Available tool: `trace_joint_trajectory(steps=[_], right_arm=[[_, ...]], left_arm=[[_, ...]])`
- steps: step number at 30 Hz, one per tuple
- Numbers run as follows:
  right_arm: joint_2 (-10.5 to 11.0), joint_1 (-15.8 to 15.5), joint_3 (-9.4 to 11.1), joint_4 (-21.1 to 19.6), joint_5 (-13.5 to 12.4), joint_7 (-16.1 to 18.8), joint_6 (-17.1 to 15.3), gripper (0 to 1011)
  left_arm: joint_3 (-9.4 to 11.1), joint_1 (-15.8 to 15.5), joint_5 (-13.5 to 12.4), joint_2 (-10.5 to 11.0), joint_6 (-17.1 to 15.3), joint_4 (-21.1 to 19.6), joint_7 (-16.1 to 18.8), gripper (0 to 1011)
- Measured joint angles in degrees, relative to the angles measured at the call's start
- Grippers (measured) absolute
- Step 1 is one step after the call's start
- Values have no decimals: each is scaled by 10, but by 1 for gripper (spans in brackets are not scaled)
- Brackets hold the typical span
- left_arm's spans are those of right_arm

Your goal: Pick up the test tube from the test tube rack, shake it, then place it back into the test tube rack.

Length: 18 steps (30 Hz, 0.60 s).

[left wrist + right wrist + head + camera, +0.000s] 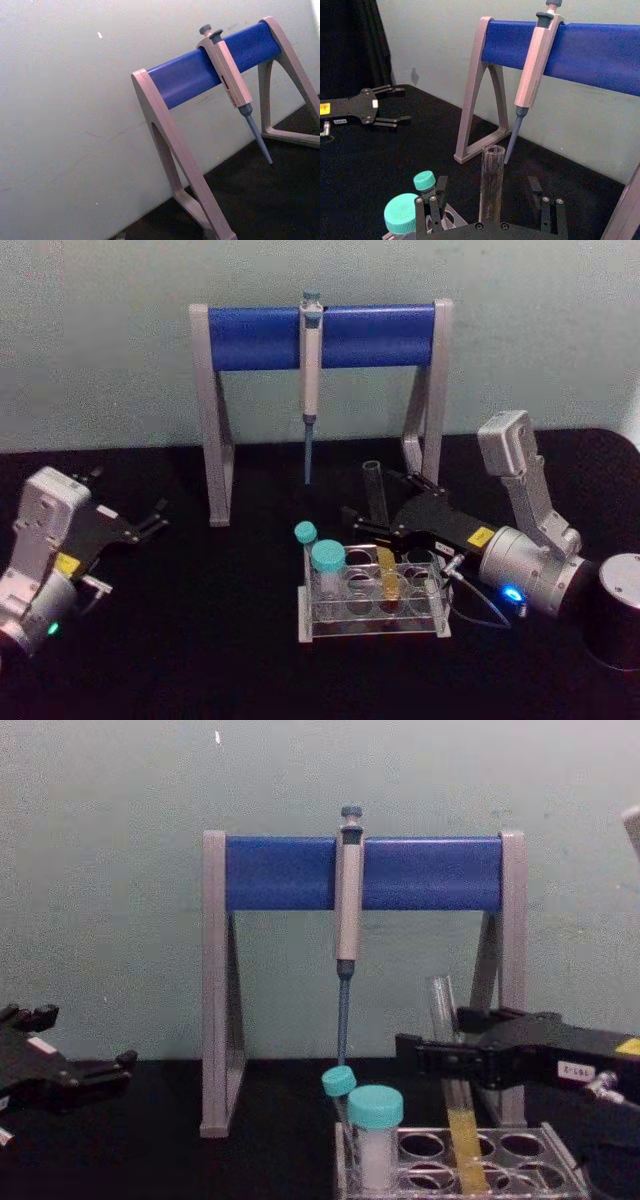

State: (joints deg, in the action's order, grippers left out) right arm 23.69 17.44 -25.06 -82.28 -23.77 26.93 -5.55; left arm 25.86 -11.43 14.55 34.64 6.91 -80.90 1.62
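Right tool open astride test tube, left tool open, black table, pale wall

Pipette on grey-and-blue stand

From where I stand, nothing is readable. The small yellow sticker on the black right gripper (right of centre, head view) and its white label show only illegible marks.

Long slender clear glass test tube with yellow liquid low down, greyish clear plastic test tube rack, teal-capped vials, grey stand with blue bar, black surface, my black right gripper bearing a yellow label.
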Motion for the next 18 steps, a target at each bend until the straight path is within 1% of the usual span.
trace_joint_trajectory(steps=[11,14,18], right_arm=[[0,0,0,0,0,-1,0,995],[0,0,0,0,0,-1,0,942],[0,0,0,0,0,-2,0,836]], left_arm=[[0,0,0,0,0,0,0,1001],[0,0,0,0,0,0,0,1001],[0,0,0,0,0,0,0,1001]])
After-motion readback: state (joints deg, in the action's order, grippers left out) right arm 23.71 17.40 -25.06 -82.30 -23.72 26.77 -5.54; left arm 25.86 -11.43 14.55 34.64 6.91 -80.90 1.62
